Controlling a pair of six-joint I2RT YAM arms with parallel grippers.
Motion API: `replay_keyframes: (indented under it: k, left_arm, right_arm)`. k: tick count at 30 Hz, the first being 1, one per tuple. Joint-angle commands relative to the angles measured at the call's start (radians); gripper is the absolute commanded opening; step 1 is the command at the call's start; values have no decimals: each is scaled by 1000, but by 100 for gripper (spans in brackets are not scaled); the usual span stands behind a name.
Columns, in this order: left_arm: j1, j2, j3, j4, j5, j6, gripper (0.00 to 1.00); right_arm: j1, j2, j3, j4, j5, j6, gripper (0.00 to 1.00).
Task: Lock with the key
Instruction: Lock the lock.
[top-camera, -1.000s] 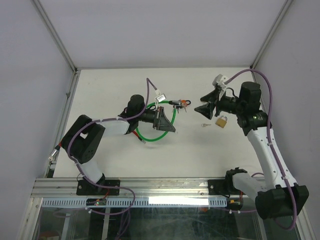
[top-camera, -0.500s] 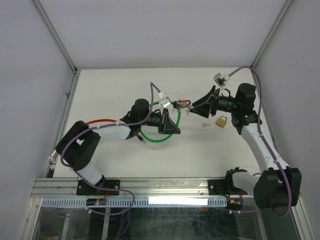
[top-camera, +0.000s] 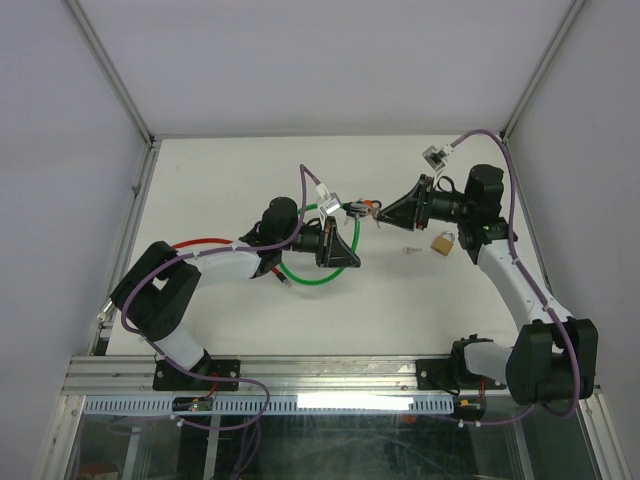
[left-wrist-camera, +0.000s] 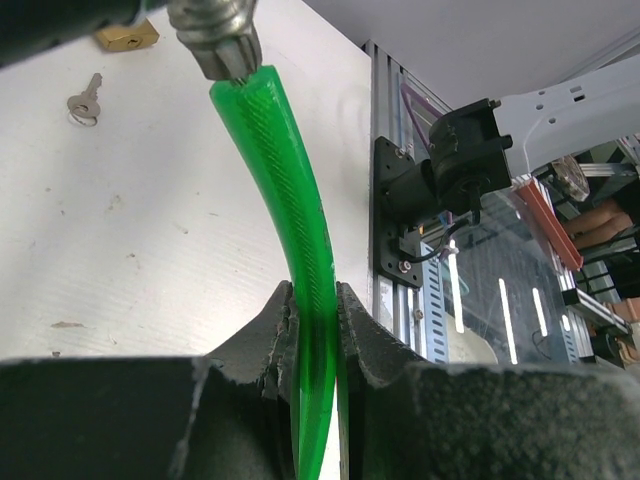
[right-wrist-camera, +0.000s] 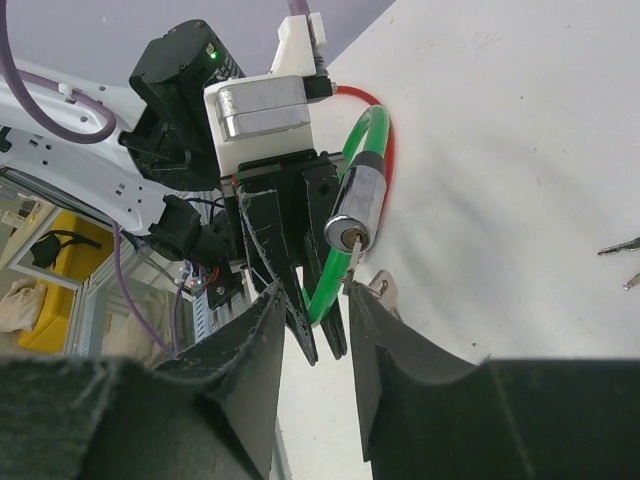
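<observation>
A green cable lock (top-camera: 312, 282) is held off the table by my left gripper (top-camera: 344, 243), which is shut on the cable (left-wrist-camera: 290, 200). Its silver cylinder end (top-camera: 352, 209) faces my right gripper (top-camera: 384, 214). In the right wrist view a small silver key (right-wrist-camera: 372, 288) has its blade tip at the keyhole of the cylinder (right-wrist-camera: 352, 215). The key head lies against my right gripper's right finger (right-wrist-camera: 400, 340). The right gripper (right-wrist-camera: 315, 295) has its jaws apart, with a gap between the left finger and the key. An orange tag (top-camera: 370, 204) hangs by the cylinder.
A brass padlock (top-camera: 441, 241) and a loose key (top-camera: 408, 250) lie on the white table right of the lock; both show in the left wrist view, padlock (left-wrist-camera: 125, 38) and key (left-wrist-camera: 83, 100). A red cable (top-camera: 205, 243) runs along the left arm.
My left gripper carried the cable lock slightly to the right. My right gripper moved left until its fingertips reached the cylinder end and key.
</observation>
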Motion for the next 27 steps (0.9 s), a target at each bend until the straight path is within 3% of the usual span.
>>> replay_keyframes:
  k: [1,24,25,26,27]
  left_arm:
    - [-10,-55,9,54,2,47,0]
    - [-16,-57,8,37,3,56,0]
    - [-16,-59,8,32,2,60,0]
    - [-15,-59,8,29,2,64,0]
    - [-16,-58,8,24,2,68,0]
  right_arm:
    - [6,7,60,25,20,12,34]
    - [53,36,120,-125,27,11,33]
    - [52,34,122,-138,112,-158,6]
    - [53,30,125,-152,131,-194,0]
    - [53,27,127,-163,140,-212,0]
